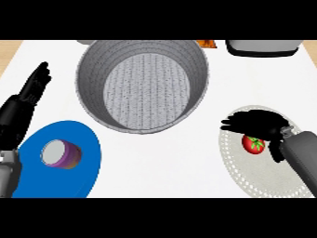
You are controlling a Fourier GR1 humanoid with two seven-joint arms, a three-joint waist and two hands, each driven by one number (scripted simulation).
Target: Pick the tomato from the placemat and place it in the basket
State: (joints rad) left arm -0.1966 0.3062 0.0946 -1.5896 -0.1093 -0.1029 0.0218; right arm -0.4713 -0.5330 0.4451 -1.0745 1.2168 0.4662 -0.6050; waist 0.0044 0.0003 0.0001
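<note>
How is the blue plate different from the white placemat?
The blue plate is solid bright blue, while the white placemat is pale with a dotted weave. The plate lies at the counter's left and carries a small purple cup; the placemat lies at the right and carries the tomato, with the right hand over it. Both are rounded, lie flat and hold one thing.

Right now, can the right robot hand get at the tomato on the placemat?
Probably yes. The right robot hand is already over the tomato on the placemat, fingers still stretched out beside it, and nothing sits between them. It is not gripped yet.
</note>
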